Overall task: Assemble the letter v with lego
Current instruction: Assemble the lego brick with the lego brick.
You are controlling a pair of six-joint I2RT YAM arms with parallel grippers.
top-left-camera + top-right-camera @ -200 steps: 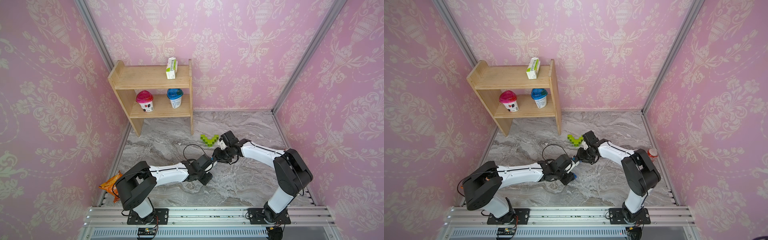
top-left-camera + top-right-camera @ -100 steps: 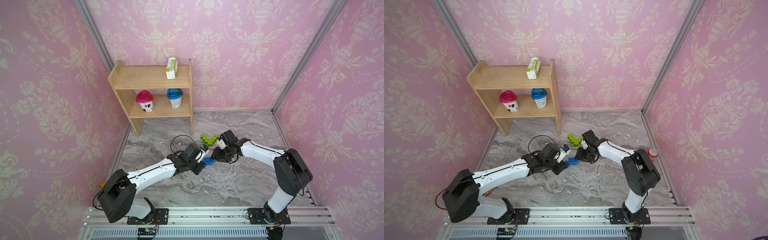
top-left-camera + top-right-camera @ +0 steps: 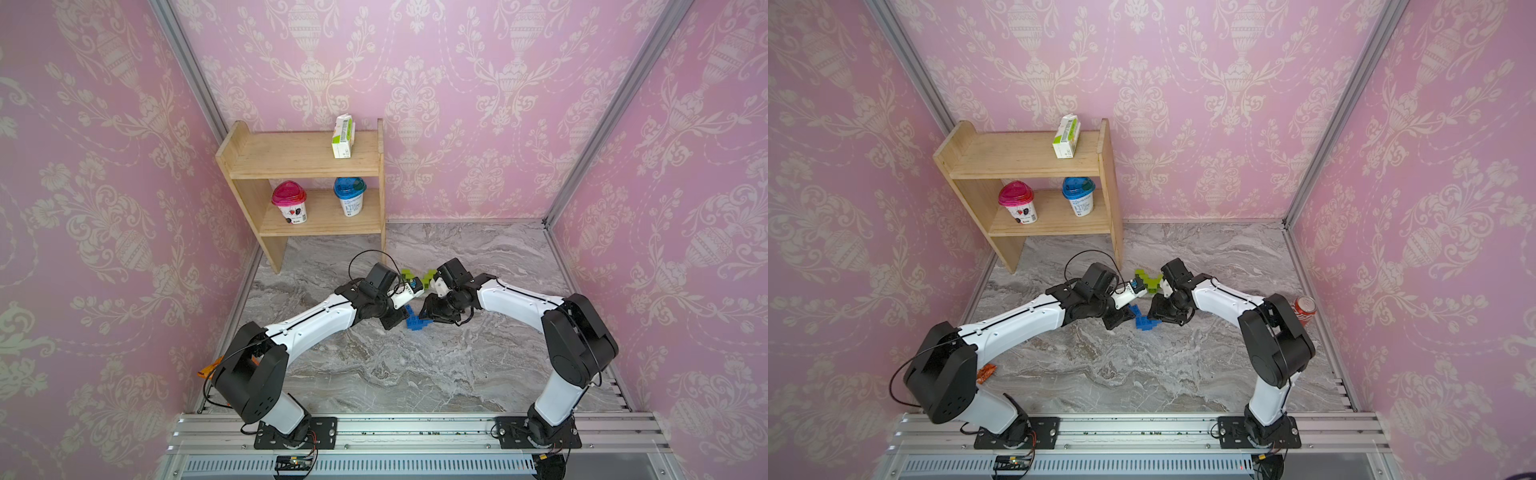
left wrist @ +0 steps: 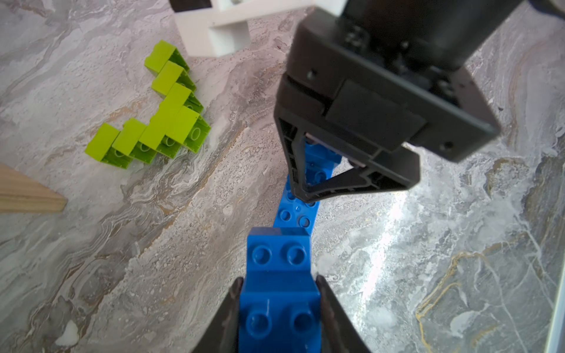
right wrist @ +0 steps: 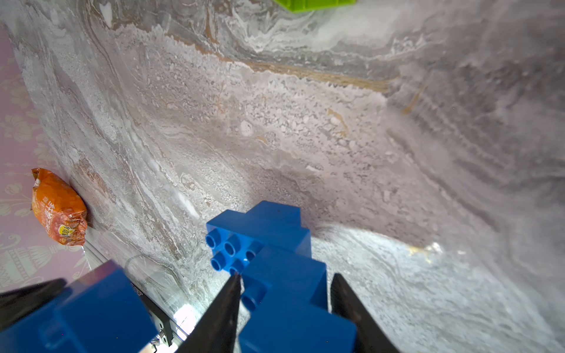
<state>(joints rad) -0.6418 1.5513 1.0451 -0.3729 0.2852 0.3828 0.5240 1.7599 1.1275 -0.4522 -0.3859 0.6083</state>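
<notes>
Inward, arms point(image 3: 311, 324) outstretched low, left end effector point(image 4: 278, 284) and right end effector point(image 5: 284, 284) tight around blue lego point(image 3: 415, 322).

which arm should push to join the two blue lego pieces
Left, probably: the left gripper is shut on a blue piece lined up with the free end of the blue stepped chain; the right gripper, shut on that chain, can brace it.

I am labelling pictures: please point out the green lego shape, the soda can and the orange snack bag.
green lego shape point(image 4: 166, 122): left wrist view, corner brick's top.
soda can point(image 3: 1305, 311): in a top view, red side.
orange snack bag point(image 5: 58, 206): right wrist view, wrapper's middle.
</notes>
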